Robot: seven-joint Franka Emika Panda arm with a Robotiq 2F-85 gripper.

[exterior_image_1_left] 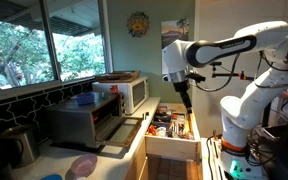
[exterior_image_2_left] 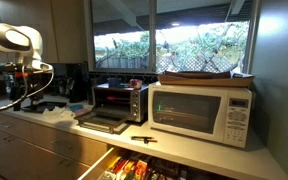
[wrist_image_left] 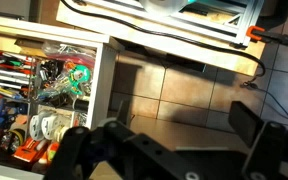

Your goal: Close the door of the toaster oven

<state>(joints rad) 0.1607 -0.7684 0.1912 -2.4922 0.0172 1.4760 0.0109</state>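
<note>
The toaster oven [exterior_image_1_left: 84, 122] [exterior_image_2_left: 119, 100] is a low dark grey box on the counter beside the white microwave [exterior_image_1_left: 132, 93] [exterior_image_2_left: 201, 112]. Its door [exterior_image_1_left: 122, 138] [exterior_image_2_left: 104, 124] is dropped open and lies about flat in front of the dark interior. My gripper [exterior_image_1_left: 184, 96] [exterior_image_2_left: 26, 84] hangs in the air above the open drawer, well away from the oven. In the wrist view the gripper [wrist_image_left: 174, 135] is open and empty, pointing down at the drawer edge and the tiled floor. The oven is out of the wrist view.
An open drawer [exterior_image_1_left: 172, 128] [exterior_image_2_left: 134, 168] [wrist_image_left: 44, 100] full of clutter juts out below the counter, between me and the oven. A flat tray [exterior_image_1_left: 119, 77] [exterior_image_2_left: 204, 75] lies on the microwave. A metal jug [exterior_image_1_left: 19, 145] and a pink plate [exterior_image_1_left: 81, 165] stand on the counter.
</note>
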